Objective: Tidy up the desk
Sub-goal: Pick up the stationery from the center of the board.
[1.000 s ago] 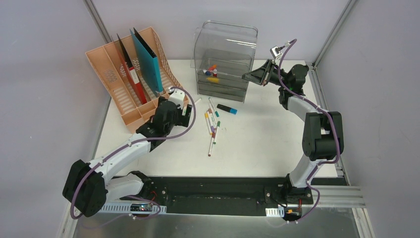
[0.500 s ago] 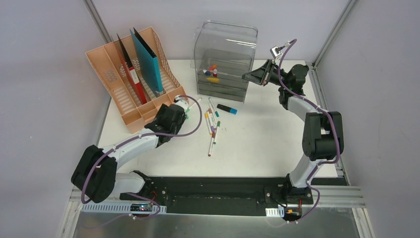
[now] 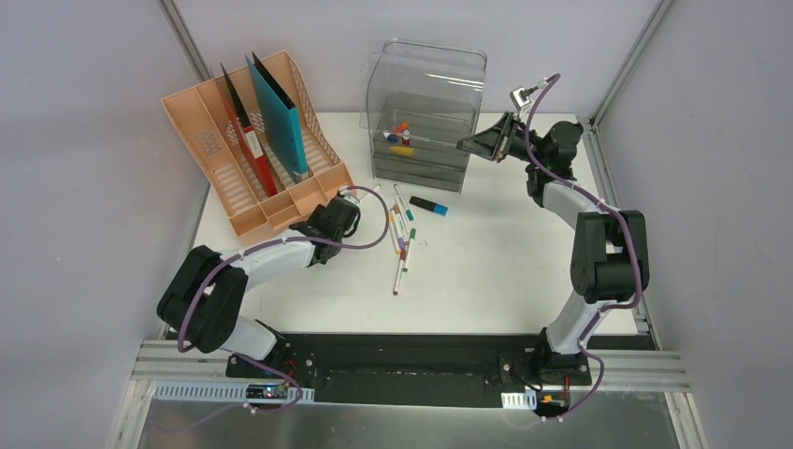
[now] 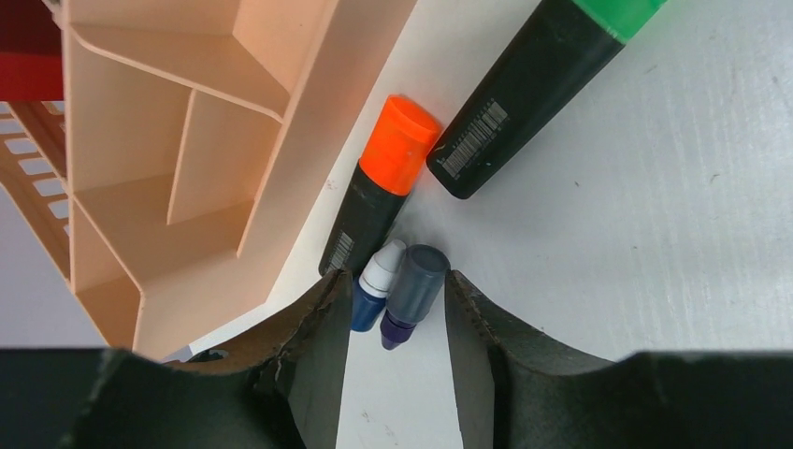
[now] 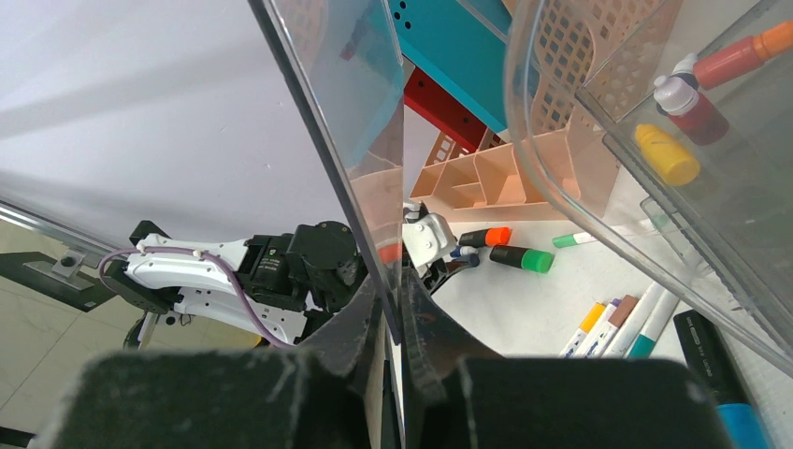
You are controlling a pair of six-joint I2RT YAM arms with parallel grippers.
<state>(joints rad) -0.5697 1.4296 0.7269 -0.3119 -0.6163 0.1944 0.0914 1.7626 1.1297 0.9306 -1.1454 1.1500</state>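
The white desk (image 3: 505, 253) holds scattered pens. My left gripper (image 3: 348, 208) is low on the desk at the peach rack's front right corner. In the left wrist view it (image 4: 395, 285) is open, its tips on either side of a blue marker with a white cap (image 4: 374, 285) and a purple marker with a grey cap (image 4: 411, 290). An orange-capped highlighter (image 4: 379, 187) and a green-capped one (image 4: 538, 89) lie just beyond. My right gripper (image 3: 465, 143) is shut on the clear panel edge (image 5: 374, 168) of the clear drawer box (image 3: 425, 103).
The peach file rack (image 3: 252, 150) holds red and teal folders at the back left. Several pens (image 3: 402, 234) and a blue-capped black highlighter (image 3: 428, 205) lie mid-desk. The box's open drawer holds small markers (image 3: 399, 136). Frame posts stand at the back corners.
My left arm has drawn its gripper back a little and dropped low to the desk, bringing the gripper down around the two small markers beside the rack. The right arm has not moved.
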